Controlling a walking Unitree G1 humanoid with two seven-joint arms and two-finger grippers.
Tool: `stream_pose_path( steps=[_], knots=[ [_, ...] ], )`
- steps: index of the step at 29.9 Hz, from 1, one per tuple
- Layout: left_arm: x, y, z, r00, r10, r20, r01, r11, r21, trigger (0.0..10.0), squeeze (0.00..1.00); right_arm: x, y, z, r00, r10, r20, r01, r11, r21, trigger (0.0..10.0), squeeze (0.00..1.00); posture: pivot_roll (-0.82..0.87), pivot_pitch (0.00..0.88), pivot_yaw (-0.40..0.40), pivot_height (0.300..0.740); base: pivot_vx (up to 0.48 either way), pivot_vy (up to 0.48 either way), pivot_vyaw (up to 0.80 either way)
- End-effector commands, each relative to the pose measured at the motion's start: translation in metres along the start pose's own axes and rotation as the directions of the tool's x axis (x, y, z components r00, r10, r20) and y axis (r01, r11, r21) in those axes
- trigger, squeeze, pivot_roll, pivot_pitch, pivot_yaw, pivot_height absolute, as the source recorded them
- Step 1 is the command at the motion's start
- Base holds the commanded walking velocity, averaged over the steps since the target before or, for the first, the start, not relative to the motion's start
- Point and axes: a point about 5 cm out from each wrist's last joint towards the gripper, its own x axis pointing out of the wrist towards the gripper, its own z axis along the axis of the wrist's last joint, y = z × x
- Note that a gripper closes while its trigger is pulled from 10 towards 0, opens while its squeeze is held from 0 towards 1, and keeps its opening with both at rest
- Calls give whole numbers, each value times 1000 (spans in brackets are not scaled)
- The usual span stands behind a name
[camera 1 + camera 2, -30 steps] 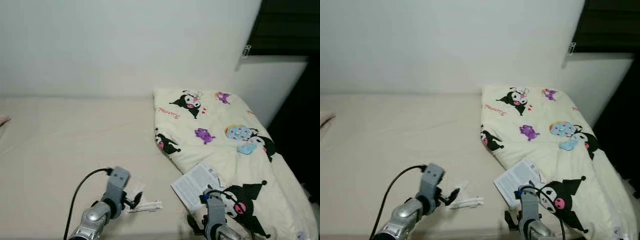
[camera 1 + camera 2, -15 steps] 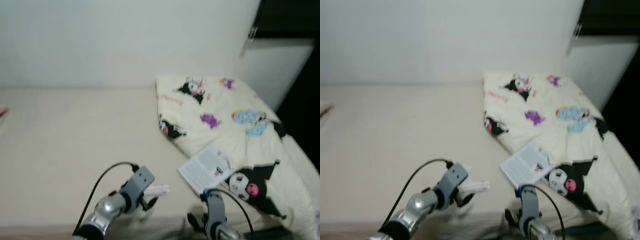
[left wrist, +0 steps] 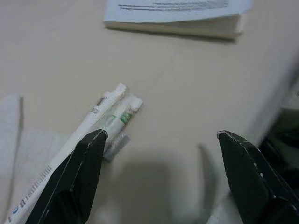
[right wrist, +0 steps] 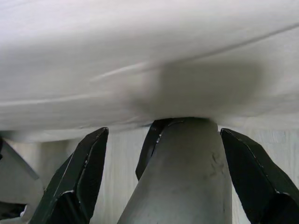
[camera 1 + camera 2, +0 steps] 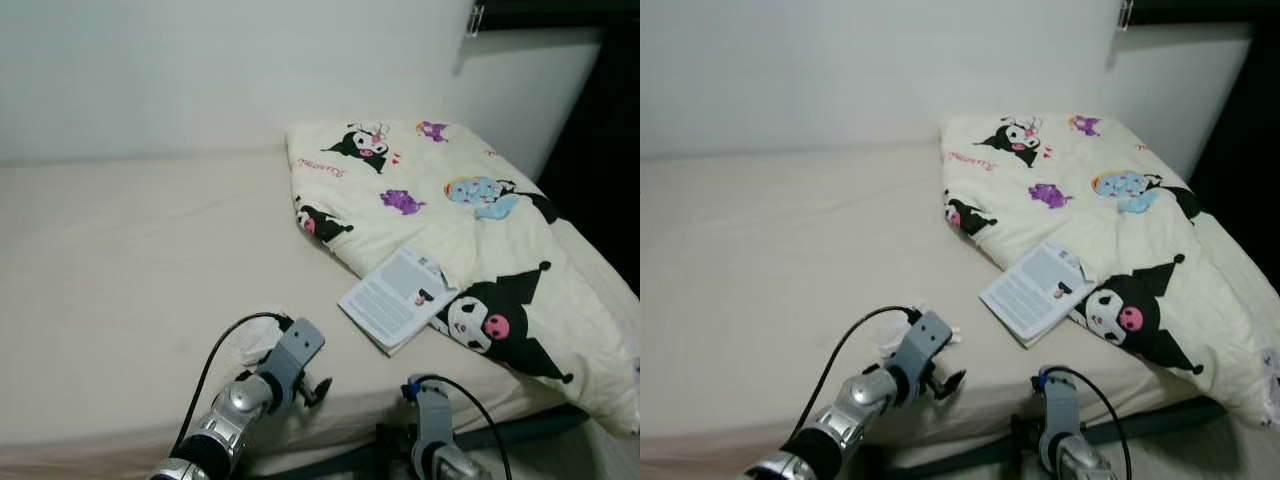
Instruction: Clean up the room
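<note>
A small bundle of white paper-wrapped sticks [image 3: 110,116], one marked with green print, is seen lying on the cream sheet of the bed [image 5: 120,260] near its front edge, beside a crumpled white tissue [image 5: 243,342]. The left gripper [image 3: 159,154] is held just above the bundle with its jaws spread wide apart, one black finger [image 3: 74,182] over the sticks' near end and the other out past the mattress edge; nothing is gripped. In the head views the left arm is shown reaching over the bed's front edge, its black cable looping behind it. A closed book [image 5: 396,297] with a printed cover is laid a little farther in, its far side resting against a cream quilt [image 5: 470,230] printed with black, purple and blue cartoon characters, which is heaped along the right side of the bed up to the white wall [image 5: 200,70]. The right gripper [image 4: 161,177] is held low in front of the mattress, jaws apart and empty, pointed at the bed's side and a grey leg beneath it
</note>
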Motion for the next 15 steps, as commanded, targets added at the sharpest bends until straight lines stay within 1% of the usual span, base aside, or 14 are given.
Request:
stream_pose_path(
  steps=[1,2,3,4,5,6,7,9,10,11,13,14,15],
  knots=[
    [1,8,5,997,79,15,-78,996,-41,10000,0,0,2,-4,1000,4,-10,-4,1000,2,10000,0,-101,22,-2,515,0,0,0],
    [1,8,5,997,79,15,-78,996,-41,10000,0,0,2,-4,1000,4,-10,-4,1000,2,10000,0,-101,22,-2,515,0,0,0],
    [1,17,8,990,143,14,-142,986,-83,10000,0,0,2,-3,1000,3,-7,-3,1000,0,10000,0,-104,23,1,515,0,0,0],
    [1,22,9,983,181,9,-179,978,-104,10000,0,0,2,-3,1000,2,-6,-2,1000,-1,10000,0,-104,23,1,515,0,0,0],
    [1,22,9,983,181,9,-179,978,-104,10000,0,0,2,-3,1000,2,-6,-2,1000,-1,10000,0,-104,23,1,515,0,0,0],
    [-2,36,7,960,280,-25,-281,956,-84,10000,0,0,2,-3,1000,0,-2,0,1000,-3,10000,0,-106,24,4,515,0,0,0],
    [-4,42,4,949,313,-41,-315,947,-59,10000,0,0,2,-3,1000,0,-1,0,1000,-3,10000,0,-110,27,7,515,0,0,0],
    [-4,42,4,949,313,-41,-315,947,-59,10000,0,0,2,-3,1000,0,-1,0,1000,-3,10000,0,-110,27,7,515,0,0,0],
    [-6,47,2,940,337,-54,-339,940,-39,10000,0,0,2,-3,1000,0,0,0,1000,-3,10000,0,-111,27,7,515,0,0,0],
    [-10,53,-2,936,344,-72,-344,939,8,10000,0,0,2,-3,1000,-1,3,1,1000,-4,10000,0,-117,36,11,515,0,0,0],
    [-10,53,-2,936,344,-72,-344,939,8,10000,0,0,2,-3,1000,-1,3,1,1000,-4,10000,0,-117,36,11,515,0,0,0],
    [-13,56,-8,938,337,-88,-332,941,65,10000,0,-1,2,-3,1000,-3,5,3,1000,-3,10000,0,-119,46,13,515,0,0,0],
    [-17,58,-13,942,320,-106,-309,945,102,10000,0,-1,2,-5,1000,-5,6,5,1000,-1,10000,0,-122,55,18,515,0,0,0]
  ],
)
